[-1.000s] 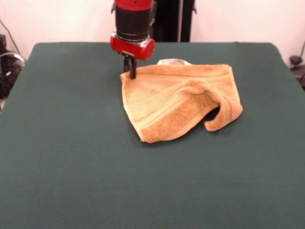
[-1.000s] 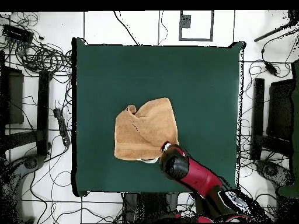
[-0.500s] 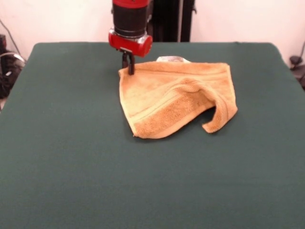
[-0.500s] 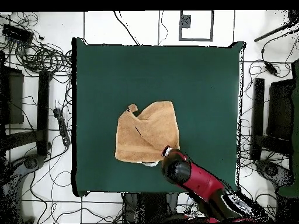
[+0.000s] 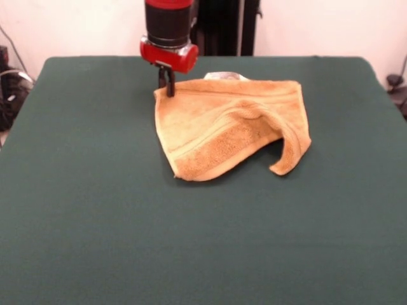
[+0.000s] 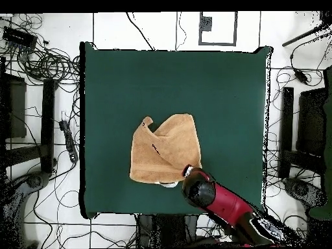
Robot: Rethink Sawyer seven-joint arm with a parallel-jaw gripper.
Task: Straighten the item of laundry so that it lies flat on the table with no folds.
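The item of laundry (image 5: 229, 124) is a golden-orange towel lying crumpled on the green table (image 5: 95, 203), a little beyond its middle. One flap is folded over diagonally and its right corner curls down. A white label (image 5: 224, 76) peeks out at its far edge. My gripper (image 5: 168, 88) stands upright at the towel's far left corner, shut on that corner. In the overhead view the towel (image 6: 165, 148) lies near the table's (image 6: 117, 84) lower middle, and the red arm (image 6: 217, 201) covers the gripper at the towel's lower right corner.
Cables (image 6: 45, 61) and dark equipment (image 6: 305, 130) lie on the floor on both sides of the table. Green cloth stretches wide round the towel on all sides.
The gripper has moved back toward the robot's side with the towel's corner in it, and the whole towel has slid that way.
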